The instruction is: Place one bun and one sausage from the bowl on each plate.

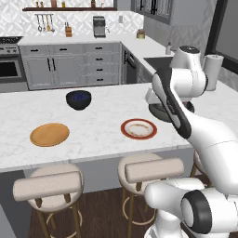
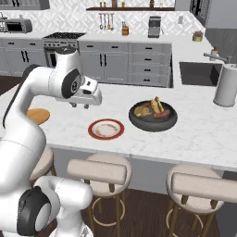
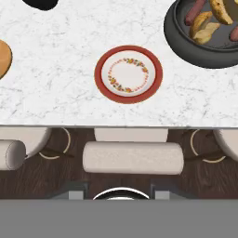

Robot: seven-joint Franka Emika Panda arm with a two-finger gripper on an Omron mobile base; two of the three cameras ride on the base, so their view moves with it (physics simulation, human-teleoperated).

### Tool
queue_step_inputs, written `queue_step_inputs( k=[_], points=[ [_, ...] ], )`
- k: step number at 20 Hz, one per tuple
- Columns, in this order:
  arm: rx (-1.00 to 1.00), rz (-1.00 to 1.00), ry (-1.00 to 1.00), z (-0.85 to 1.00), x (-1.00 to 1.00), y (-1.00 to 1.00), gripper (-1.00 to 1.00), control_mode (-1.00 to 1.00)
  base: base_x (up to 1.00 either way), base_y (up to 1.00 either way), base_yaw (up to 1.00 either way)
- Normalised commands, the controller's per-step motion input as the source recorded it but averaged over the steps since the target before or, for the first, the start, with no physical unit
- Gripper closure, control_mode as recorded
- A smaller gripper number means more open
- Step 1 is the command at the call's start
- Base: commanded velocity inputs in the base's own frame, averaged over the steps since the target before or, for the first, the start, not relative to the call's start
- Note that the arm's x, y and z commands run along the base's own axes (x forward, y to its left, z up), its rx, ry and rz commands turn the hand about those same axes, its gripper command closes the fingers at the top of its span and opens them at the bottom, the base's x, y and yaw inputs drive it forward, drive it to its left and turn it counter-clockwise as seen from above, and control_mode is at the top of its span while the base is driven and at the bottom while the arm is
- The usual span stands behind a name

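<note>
White marble tabletop (image 1: pixel 97 130) runs across a grey-cabinet kitchen, with round cushioned stools (image 1: pixel 51 186) tucked under its near edge. On it stand the wide, shallow dark grey-black bowl (image 2: pixel 153 115) holding buns and sausages, the round plate with a red rim and flowered cream centre (image 2: pixel 106 129), the plain orange-tan wooden plate (image 1: pixel 49 134) and a smaller, deeper dark blue bowl (image 1: pixel 78 99). Both plates look bare, so I judge that no food has been moved across and the first pick is still to come. The end effector (image 2: pixel 80 105) hangs above the near part of the tabletop, open and carrying nothing. What the coming move turns on is this: in the right base view the dark bowl lies to the right of the end effector, beyond the red-rimmed plate, which sits between the two. In the hand view the bowl sits at the upper right, the red-rimmed plate near the middle. The sausages (image 3: pixel 195 11) and buns (image 3: pixel 203 28) lie at mixed angles in the bowl, so the open fingers would have to line up across one piece's long axis.
</note>
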Motion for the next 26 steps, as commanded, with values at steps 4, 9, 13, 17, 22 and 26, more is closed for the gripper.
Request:
queue_step_inputs(
  k=[4, 9, 13, 17, 22, 26],
  points=[
    [-0.01, 0.00, -0.02, 0.00, -0.03, -0.17, -1.00, -1.00, 0.00, 0.00, 0.00],
    [0.00, -0.01, -0.24, 0.00, -0.09, -0.95, -1.00, -1.00, 0.00, 0.00, 0.00],
    [0.01, -0.07, -0.19, 0.04, 0.00, -1.00, -1.00, -1.00, 0.00, 0.00, 0.00],
    [0.03, -0.01, -0.10, 0.00, 0.00, -1.00, -1.00, -1.00, 0.00, 0.00, 0.00],
    [0.11, -0.01, -0.01, 0.00, 0.26, -1.00, -1.00, -1.00, 0.00, 0.00, 0.00],
    [0.13, 0.00, 0.11, 0.00, 0.59, -0.78, -1.00, -1.00, 0.00, 0.00, 0.00]
  ],
)
